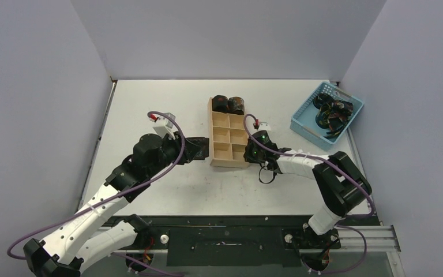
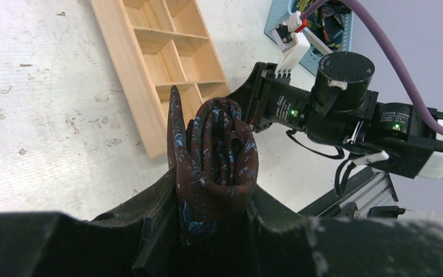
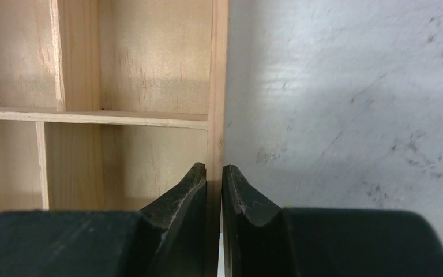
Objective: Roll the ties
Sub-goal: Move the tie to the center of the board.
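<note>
My left gripper (image 2: 216, 199) is shut on a rolled tie (image 2: 216, 150), a dark brown-red coil with small blue patterns, and holds it just left of the tan wooden tray (image 2: 128, 63). In the top view this gripper (image 1: 201, 149) sits beside the tray's (image 1: 213, 151) near left corner. My right gripper (image 3: 214, 173) is shut on the tray's right wall (image 3: 217, 86), near the tray's front right corner in the top view (image 1: 246, 152). Two more rolled ties (image 1: 228, 104) sit in the tray's two far compartments. Loose ties (image 1: 331, 111) lie in the light blue basket (image 1: 301, 124).
The tray's other compartments (image 1: 223, 136) hold nothing. The basket stands at the back right near the side wall. The right arm (image 2: 334, 109) reaches across just beyond the tray in the left wrist view. A black rail (image 1: 225, 222) runs along the table's near edge.
</note>
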`<action>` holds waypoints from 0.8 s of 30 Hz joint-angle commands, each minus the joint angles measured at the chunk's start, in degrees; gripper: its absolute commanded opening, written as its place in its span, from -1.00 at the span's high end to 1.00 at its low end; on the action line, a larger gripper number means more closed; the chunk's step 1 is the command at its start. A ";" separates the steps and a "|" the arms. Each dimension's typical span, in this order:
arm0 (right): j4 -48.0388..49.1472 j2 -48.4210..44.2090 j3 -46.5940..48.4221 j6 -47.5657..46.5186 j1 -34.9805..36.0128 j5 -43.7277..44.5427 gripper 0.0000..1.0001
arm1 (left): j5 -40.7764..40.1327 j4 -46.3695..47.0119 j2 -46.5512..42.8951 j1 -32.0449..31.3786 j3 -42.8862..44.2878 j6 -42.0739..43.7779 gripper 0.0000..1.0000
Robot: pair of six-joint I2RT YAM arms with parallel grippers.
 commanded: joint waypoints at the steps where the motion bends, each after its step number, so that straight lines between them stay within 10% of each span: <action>1: -4.30 -4.26 -2.81 0.32 3.63 -0.59 0.89 | 1.97 3.67 1.04 0.23 4.07 0.77 1.00; 24: -8.48 -15.69 -12.04 10.58 12.75 4.34 0.89 | 13.18 15.87 22.59 1.08 11.48 -6.15 1.00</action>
